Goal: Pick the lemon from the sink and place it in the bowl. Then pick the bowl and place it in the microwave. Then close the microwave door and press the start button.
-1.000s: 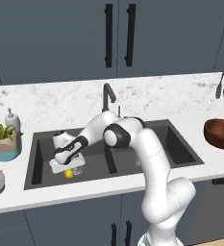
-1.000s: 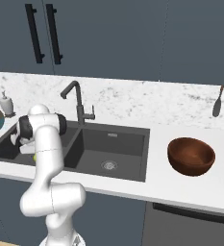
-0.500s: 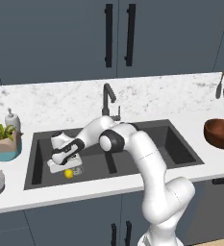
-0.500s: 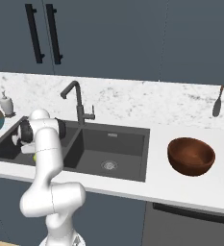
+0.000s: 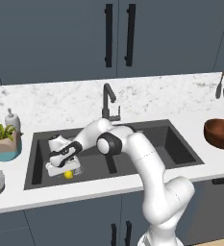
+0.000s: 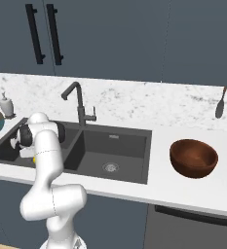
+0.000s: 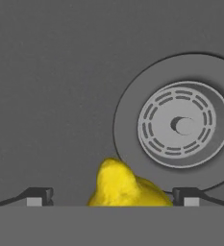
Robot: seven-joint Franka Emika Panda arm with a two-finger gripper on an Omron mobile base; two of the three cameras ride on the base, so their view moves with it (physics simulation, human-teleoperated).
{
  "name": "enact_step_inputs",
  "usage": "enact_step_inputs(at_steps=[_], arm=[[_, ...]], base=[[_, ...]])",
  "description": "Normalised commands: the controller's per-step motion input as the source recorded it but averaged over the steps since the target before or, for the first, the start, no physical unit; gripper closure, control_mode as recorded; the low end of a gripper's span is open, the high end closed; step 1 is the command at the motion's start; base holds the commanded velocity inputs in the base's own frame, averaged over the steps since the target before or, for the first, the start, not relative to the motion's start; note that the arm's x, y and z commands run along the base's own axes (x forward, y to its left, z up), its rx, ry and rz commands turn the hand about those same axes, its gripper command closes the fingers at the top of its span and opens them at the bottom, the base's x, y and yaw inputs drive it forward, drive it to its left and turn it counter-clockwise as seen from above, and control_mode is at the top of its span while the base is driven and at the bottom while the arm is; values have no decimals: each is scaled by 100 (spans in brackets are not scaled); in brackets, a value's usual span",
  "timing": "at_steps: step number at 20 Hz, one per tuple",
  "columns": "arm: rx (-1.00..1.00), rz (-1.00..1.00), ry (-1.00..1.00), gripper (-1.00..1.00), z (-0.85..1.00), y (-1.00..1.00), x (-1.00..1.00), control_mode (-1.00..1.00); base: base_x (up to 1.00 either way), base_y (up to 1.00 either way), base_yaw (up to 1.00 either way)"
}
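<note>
A: Start with the big things. Where does everything sit relative to the fingers?

B: The sink (image 5: 180, 149) surrounds them: the gripper (image 5: 64, 166) is down in its left basin, low over the floor. The bowl (image 6: 193, 157) stands on the counter well off beyond the other basin, far from the fingers and empty as far as I can see. A round metal drain (image 7: 183, 125) lies ahead of the tips and toward one finger's side in the hand view.

A: And the lemon?

B: The lemon (image 7: 125, 186) lies on the basin floor between the two finger tips, right at their level. In the left base view it peeks out just under the hand (image 5: 68, 175).

A: Fingers?

B: Spread wide, one tip on each side of the fruit, with a clear gap on one side only; nothing is gripped.

A: Long axis?

B: I'd judge it runs more ahead and back than across the gap, its pointed nub tilted up toward one finger. The coming squeeze may meet the lemon on its sides, but it could still roll or slip.

A: What can't you make out?

B: The lemon's lower half is cut off at the bottom of the hand view, so its full outline is a guess. The finger tips show as slivers. From the right base camera the arm's own elbow covers the hand, and only a speck of yellow shows.
</note>
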Motion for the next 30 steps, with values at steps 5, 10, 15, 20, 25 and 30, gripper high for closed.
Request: enact_step_inputs(at_steps=[5, 10, 15, 20, 25, 30], arm=[[0, 0, 0, -100, -17, 0, -6, -100], [0, 0, -1, -100, -15, -4, -9, -100], [0, 0, -5, -100, -1, -22, -6, -100], [0, 0, -6, -100, 0, -16, -1, -100], [1, 0, -4, -100, 0, -4, -13, -100], [1, 0, -5, -100, -6, 0, -24, -100]], base=[[0, 0, 0], [0, 0, 0], [0, 0, 0], [0, 0, 0], [0, 0, 0], [0, 0, 0]])
